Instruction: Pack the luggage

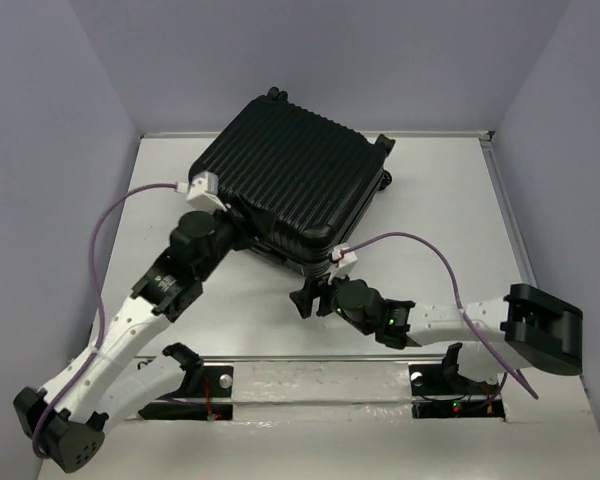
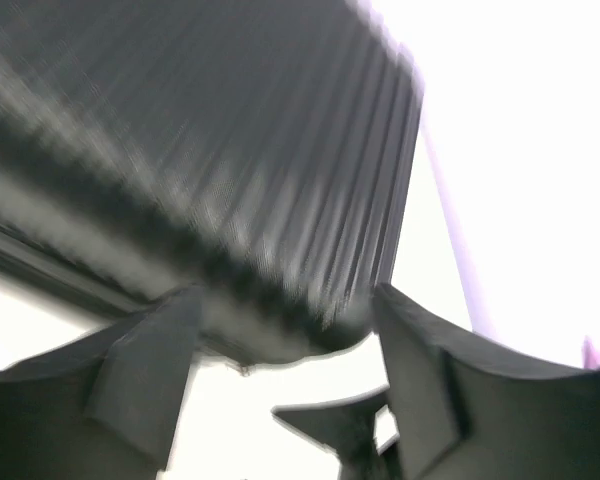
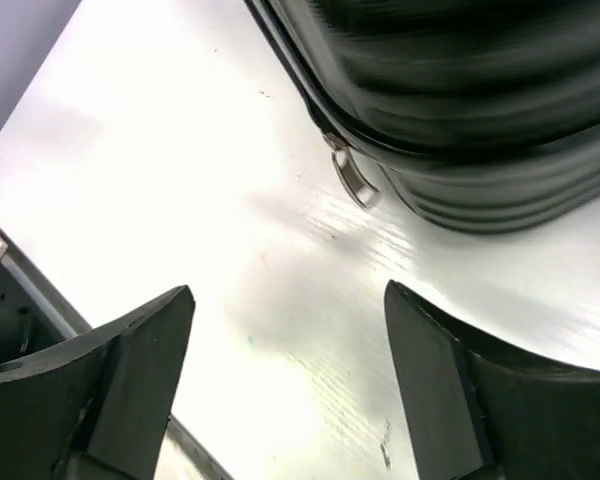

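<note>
The large black ribbed hard-shell suitcase [image 1: 290,180] lies shut at 12 o'clock on the white table [image 1: 450,200], wheeled end toward 1 o'clock; the left gripper [image 2: 285,310], jaws spread, is nearer, at its 8 o'clock edge; the right gripper [image 3: 290,300], likewise spread and empty, waits just short at 6 o'clock.

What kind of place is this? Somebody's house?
Probably a robot test lab, not a house: a left arm and a right arm bolted to a plain white table, bare walls around it, one black suitcase.
</note>
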Controlling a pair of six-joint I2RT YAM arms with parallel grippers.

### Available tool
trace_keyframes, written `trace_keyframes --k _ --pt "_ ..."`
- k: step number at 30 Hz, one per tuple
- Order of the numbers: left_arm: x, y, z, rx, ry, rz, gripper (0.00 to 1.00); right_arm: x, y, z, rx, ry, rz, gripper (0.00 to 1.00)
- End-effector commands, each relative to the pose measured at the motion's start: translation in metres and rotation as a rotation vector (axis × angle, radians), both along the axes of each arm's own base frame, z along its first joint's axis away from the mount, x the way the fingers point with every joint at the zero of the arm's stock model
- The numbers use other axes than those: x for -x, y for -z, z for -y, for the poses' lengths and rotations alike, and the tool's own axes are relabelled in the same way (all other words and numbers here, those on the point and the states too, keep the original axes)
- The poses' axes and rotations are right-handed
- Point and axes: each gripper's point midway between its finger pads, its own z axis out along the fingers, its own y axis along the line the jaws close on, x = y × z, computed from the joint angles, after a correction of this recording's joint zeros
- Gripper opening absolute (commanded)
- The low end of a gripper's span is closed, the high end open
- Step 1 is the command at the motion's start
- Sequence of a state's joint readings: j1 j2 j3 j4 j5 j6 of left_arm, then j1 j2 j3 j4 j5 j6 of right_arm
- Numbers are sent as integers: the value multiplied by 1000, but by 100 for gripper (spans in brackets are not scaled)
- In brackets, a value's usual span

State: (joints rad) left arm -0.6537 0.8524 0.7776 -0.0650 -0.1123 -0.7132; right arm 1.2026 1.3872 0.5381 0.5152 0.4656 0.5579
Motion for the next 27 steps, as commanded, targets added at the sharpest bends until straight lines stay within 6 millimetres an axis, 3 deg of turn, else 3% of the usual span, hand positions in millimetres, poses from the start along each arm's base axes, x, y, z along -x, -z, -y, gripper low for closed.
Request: trace_keyframes --k 1,2,4,5,6,8,9,10,11,12,14,15,16,17,18,20,21,23,24,25,27 --pt "-17 -68 -60 -96 -138 132 84 16 -12 18 -29 -10 -61 85" --pt "-24 -88 -76 -119 -184 165 88 17 -10 24 -2 3 -78 84" --pt "-43 -92 -88 -163 -229 155 91 15 -25 30 -11 29 -61 74" --pt "-56 -104 -105 -176 -286 168 91 11 -28 35 7 49 -64 65" --pt "-73 -94 -107 -192 -285 133 91 2 -39 44 -11 91 -51 31" --pt "-93 -99 -121 -165 -314 126 91 -9 -44 59 6 139 -59 7" --pt "-109 -88 -133 -139 -305 87 87 -13 -43 67 23 157 -66 7" --pt "-117 -88 -140 -112 -311 85 85 -20 -49 73 6 176 -61 7" --pt "-126 -94 -148 -82 -322 103 83 -37 -53 91 -1 232 -62 7" --pt "-141 -82 -168 -47 -366 58 80 -42 -56 96 -12 228 -68 7" --pt "-157 -82 -185 -18 -409 59 69 -58 -61 112 -21 271 -63 7" --pt "-164 -79 -193 -6 -432 50 64 -74 -61 130 -13 324 -59 7" --pt "-176 -69 -205 19 -465 27 58 -80 -66 132 -24 319 -62 7" --pt "-183 -65 -209 33 -472 17 56 -88 -67 137 -20 336 -60 7" --pt "-195 -48 -212 44 -475 -23 54 -102 -61 150 -1 386 -73 7" --pt "-209 -47 -216 70 -472 -29 53 -118 -66 153 -9 390 -85 7" --pt "-222 -31 -221 68 -481 -65 52 -125 -56 152 6 385 -114 7" --pt "-237 -38 -233 77 -502 -54 50 -145 -61 158 -1 407 -116 7" --pt "-249 -22 -236 77 -499 -93 48 -151 -60 158 0 408 -124 7" --pt "-255 -18 -237 76 -493 -108 48 -158 -50 158 13 409 -150 7" --pt "-274 5 -233 80 -440 -186 47 -174 -53 163 -4 425 -154 7"
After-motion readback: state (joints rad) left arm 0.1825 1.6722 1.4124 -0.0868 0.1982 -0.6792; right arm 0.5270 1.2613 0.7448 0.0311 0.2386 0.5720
